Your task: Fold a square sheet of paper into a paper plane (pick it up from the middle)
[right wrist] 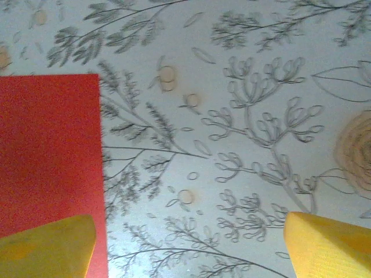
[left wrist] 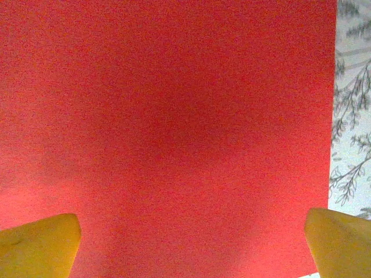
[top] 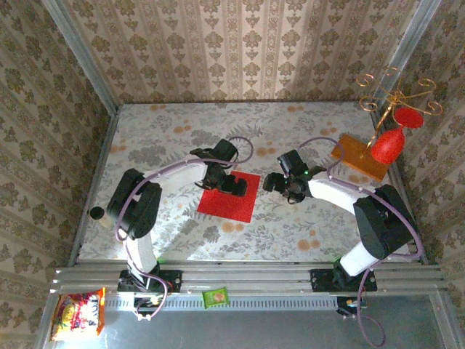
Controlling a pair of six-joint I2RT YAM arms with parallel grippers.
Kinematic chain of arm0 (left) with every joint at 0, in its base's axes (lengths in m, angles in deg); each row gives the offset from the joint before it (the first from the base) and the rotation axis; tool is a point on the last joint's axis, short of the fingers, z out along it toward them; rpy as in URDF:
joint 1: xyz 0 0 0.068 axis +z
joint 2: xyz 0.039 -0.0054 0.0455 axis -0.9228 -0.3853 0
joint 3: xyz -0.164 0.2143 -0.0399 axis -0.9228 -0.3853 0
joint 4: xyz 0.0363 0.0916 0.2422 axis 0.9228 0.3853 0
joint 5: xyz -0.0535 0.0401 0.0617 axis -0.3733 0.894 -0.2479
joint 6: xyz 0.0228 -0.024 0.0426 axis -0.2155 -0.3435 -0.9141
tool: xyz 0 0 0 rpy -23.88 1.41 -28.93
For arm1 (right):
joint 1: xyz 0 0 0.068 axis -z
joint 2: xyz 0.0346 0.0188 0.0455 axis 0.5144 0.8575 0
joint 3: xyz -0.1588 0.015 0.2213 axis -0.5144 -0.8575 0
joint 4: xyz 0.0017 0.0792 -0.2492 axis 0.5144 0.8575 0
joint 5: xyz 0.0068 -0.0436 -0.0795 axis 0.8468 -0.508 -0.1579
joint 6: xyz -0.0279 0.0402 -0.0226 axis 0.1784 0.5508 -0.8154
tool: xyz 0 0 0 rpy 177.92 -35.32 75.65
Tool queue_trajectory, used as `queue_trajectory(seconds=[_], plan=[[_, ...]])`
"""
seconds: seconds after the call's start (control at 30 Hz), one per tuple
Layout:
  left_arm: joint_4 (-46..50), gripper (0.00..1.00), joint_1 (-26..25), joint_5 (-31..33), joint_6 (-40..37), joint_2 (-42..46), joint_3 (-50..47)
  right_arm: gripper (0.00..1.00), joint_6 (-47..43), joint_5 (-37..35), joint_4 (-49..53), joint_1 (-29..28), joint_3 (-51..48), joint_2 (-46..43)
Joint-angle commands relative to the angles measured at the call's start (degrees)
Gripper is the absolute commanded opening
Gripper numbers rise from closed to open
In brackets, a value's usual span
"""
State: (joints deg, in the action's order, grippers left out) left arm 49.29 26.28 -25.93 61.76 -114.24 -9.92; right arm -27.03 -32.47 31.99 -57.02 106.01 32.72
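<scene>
The square sheet of paper [top: 231, 202] lies flat on the tabletop [top: 290, 225]. The left hand [top: 224, 179] stands wide above it. The right hand [top: 280, 184], wide and empty, sits just right. Pinching flat paper could skid or crumple it.

- The square sheet of paper [top: 229, 196] is laid flat on the table [top: 290, 225].
- The left gripper [top: 234, 185] is held over the sheet's far part.
- The right gripper [top: 270, 183] is held just right of the sheet.
- The wooden board [top: 361, 156] is placed well to the sheet's right and behind it.
- The goblet-shaped ornament [top: 387, 145] is set farther right still.
</scene>
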Motion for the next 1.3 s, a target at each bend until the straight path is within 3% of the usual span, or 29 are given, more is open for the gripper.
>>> queue_trajectory(seconds=[0.0, 0.4, 1.27], plan=[[6.3, 1.00, -0.9, 1.9, -4.2, -3.2, 4.1, 0.86, 2.6, -2.4, -0.4, -0.1, -0.1, -2.3], [13.2, 0.97, -2.7, 7.3, -4.1, -13.4, 13.6, 0.86, 3.2, -2.0, 0.1, 0.0, 0.6, -0.7], [8.2, 0.91, -2.8, 7.6, 0.5, -16.2, 8.0, 0.85, 3.9, -2.5, 0.2, 0.0, 1.2, 1.0]])
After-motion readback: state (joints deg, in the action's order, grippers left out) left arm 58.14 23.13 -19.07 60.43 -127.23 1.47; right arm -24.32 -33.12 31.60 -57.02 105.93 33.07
